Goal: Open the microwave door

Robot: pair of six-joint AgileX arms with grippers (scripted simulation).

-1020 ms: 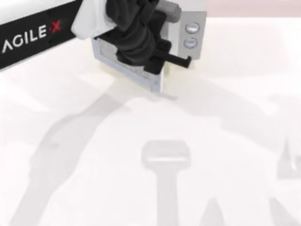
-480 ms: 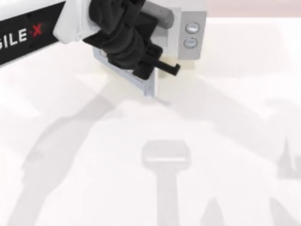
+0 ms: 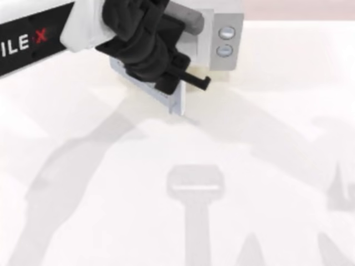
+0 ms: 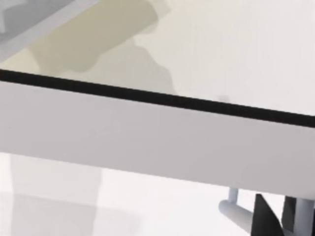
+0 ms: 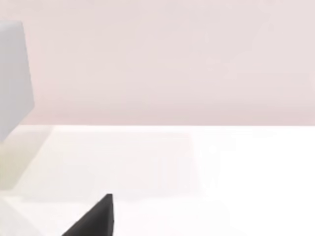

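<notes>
Our left gripper sits at the free edge of the microwave door; we cannot tell its finger state. The door stands swung partly outward from the microwave at the table's far edge. We judge it a stiff, light hinged panel, best worked at that outer edge, far from the hinge.

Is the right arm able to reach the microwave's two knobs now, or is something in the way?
Probably yes. The knobs on the microwave face open table, and the left gripper works at the microwave door, beside them. The right arm itself is out of the top view.
</notes>
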